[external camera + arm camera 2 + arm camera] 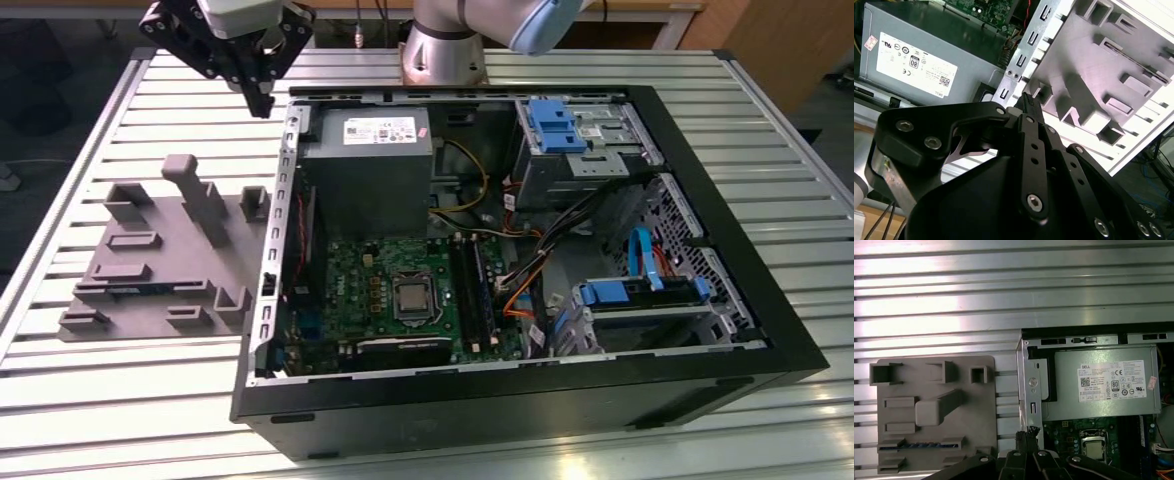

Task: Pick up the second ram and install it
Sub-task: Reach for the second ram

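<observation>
The second ram (pixel 134 291) lies on edge in a slot of the grey fixture block (pixel 160 235), on the exterior view's left. In the first wrist view it is a thin dark strip with blue marks (pixel 919 445). My gripper (pixel 262 104) hangs high over the table's far side, above the case's back left corner and well away from the ram. Its fingers are shut to a point with nothing between them, as both wrist views show (pixel 1028 98) (pixel 1026 433). The black memory slots (pixel 467 285) run along the motherboard (pixel 387 290) inside the open case.
The open black computer case (pixel 534 400) stands on a ribbed aluminium table (pixel 120 420). Inside are a grey power supply (pixel 367 170), blue drive brackets (pixel 554 125) and loose cables (pixel 534 270). The fixture has tall upright posts (pixel 200 200). The arm's base (pixel 447 45) stands behind the case.
</observation>
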Action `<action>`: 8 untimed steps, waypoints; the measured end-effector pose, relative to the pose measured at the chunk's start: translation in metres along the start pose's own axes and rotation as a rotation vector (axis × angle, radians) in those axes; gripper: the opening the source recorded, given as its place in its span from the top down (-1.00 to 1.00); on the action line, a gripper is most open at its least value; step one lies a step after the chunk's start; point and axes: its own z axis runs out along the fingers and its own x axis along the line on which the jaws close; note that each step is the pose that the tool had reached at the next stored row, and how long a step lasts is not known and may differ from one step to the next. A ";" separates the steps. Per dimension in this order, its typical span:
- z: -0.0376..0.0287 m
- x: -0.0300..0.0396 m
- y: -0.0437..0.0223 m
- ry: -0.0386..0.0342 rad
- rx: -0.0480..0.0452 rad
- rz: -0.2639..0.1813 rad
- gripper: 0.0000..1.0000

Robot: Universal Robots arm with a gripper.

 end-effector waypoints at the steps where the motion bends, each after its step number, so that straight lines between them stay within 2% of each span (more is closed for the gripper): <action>1: 0.0000 0.0004 0.0000 -0.0001 -0.0001 0.000 0.79; 8: 0.0000 0.0028 -0.0002 0.0000 0.0000 0.000 0.79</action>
